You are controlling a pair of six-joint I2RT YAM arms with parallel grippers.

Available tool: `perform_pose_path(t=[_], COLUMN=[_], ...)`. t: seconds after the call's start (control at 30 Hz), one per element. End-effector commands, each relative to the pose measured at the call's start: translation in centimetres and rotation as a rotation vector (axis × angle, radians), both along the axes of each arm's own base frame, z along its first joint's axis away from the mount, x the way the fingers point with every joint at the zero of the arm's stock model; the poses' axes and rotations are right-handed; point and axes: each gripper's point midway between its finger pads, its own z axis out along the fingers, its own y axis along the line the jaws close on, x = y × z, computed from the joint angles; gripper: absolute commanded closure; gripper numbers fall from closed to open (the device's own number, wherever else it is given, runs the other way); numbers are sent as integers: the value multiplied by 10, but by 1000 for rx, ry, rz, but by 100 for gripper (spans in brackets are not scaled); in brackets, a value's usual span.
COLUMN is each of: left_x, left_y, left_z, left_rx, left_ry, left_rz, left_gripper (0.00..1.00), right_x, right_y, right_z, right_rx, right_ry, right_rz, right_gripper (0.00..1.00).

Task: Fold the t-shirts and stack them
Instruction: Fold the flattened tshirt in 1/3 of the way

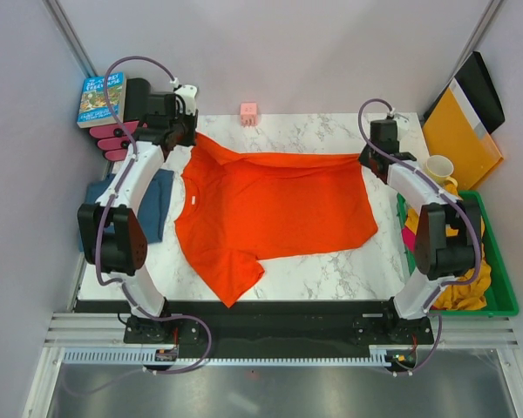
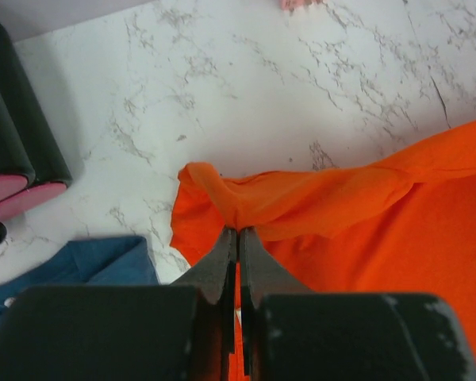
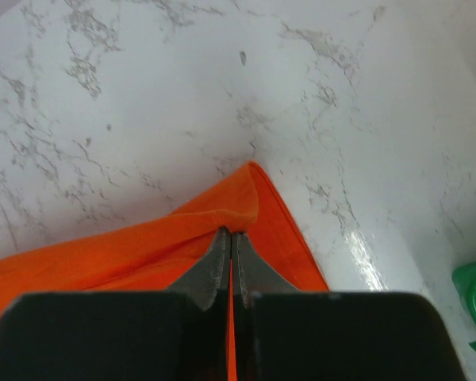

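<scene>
A bright orange-red t-shirt [image 1: 275, 209] lies spread on the marble table [image 1: 331, 270], collar to the left. My left gripper [image 1: 188, 138] is shut on its far left sleeve; in the left wrist view my left gripper [image 2: 238, 230] pinches a bunched fold of the orange-red t-shirt [image 2: 365, 238]. My right gripper [image 1: 366, 158] is shut on the far right hem corner; in the right wrist view my right gripper [image 3: 230, 233] pinches the folded corner of the orange-red t-shirt [image 3: 127, 246]. A dark teal-blue t-shirt [image 1: 157, 205] lies at the table's left edge, also in the left wrist view [image 2: 79, 262].
A green bin [image 1: 497, 270] at the right holds mustard-yellow and pink cloth [image 1: 466, 287]. A stiff yellow-orange folder [image 1: 458, 131] and a cream mug [image 1: 439, 167] stand at the back right. A small pink object [image 1: 248, 113] sits at the far edge, a book [image 1: 100, 98] at the back left.
</scene>
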Motion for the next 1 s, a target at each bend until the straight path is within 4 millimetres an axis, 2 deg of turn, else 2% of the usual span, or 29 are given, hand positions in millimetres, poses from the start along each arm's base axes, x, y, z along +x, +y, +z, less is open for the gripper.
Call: perform_pose_path(t=[0.0,0.03,0.07,0.23,0.3,0.33,0.37,0.43,0.53,0.87,0.97], left_x=[-18,-23,-28,-54,-70,-79,-85,-98,-112,-147,-154], left_y=[-2,-2,-2,1,1,2,2,3,4,3,3], left_z=[27,31,22,10,-1,-15,-14,-33,-49,-68,-82], left_rx=[-57,-60,-59,-63,-65,-60,-61,-53,-48,-44,-38], left_ry=[-59,-66,-46,-9,21,53,48,93,131,202,245], left_rz=[-3,-3,-3,0,-8,-7,-8,-12,-25,-63,-66], left_gripper=[98,98,98,98,98,98,98,98,98,98,98], right_x=[-19,-22,-25,-37,-39,-40,-40,-42,-44,-55,-60], right_y=[-8,-8,-7,-10,-9,-10,-11,-11,-14,-18,-22], right_z=[-2,-4,-7,-30,-36,-38,-40,-46,-54,-73,-81], right_rx=[-3,0,1,-1,0,1,1,-2,-8,-19,-27], right_ry=[-8,-4,5,60,74,81,84,102,123,177,202], right_rz=[-40,-41,-40,-54,-56,-60,-64,-69,-80,-109,-137], right_gripper=[100,100,100,100,100,100,100,100,100,100,100])
